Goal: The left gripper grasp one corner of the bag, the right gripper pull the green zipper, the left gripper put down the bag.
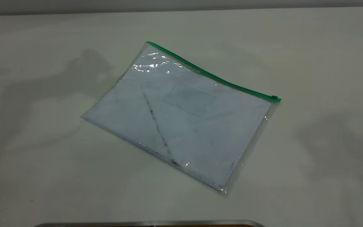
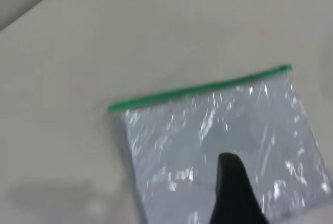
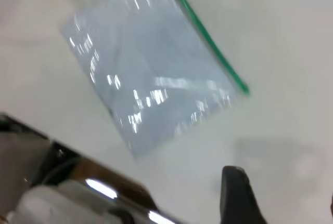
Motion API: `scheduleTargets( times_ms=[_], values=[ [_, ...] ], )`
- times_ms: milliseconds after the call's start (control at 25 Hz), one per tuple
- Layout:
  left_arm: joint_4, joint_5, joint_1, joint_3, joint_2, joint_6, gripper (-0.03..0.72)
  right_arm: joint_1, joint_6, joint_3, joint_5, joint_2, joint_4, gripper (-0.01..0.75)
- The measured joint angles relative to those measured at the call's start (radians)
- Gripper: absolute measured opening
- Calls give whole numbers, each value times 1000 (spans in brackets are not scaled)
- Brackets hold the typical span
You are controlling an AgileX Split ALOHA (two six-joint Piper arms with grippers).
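The bag (image 1: 181,116) lies flat on the white table, a clear pouch with white sheets and a dark diagonal smudge line. The green zipper (image 1: 213,76) runs along its far edge, with the slider tab (image 1: 274,98) at the right end. The far-left corner (image 1: 148,43) is tipped green. Neither gripper shows in the exterior view. My left gripper (image 2: 281,193) hovers over the bag (image 2: 208,146); one black finger (image 2: 232,187) shows, and the zipper (image 2: 197,90) lies beyond it. My right gripper (image 3: 283,193) is open above bare table, apart from the bag (image 3: 151,63) and zipper (image 3: 208,42).
A metal edge (image 1: 150,224) runs along the table's front. In the right wrist view, a shiny metal and white fixture (image 3: 78,193) sits at the table's edge near the bag. The table's far edge (image 2: 26,5) shows in the left wrist view.
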Motion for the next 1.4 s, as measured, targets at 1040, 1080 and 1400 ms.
scheduleTargets(
  times_ms=[1040, 1080, 1400],
  values=[
    [442, 160, 0, 809, -817, -651, 509, 0, 344, 818, -123, -755, -354, 462],
    [476, 159, 0, 875, -852, -662, 509, 0, 344, 818, -123, -755, -354, 462],
    [593, 87, 0, 1188, -1190, -752, 509, 0, 345, 818, -123, -755, -354, 462]
  ],
)
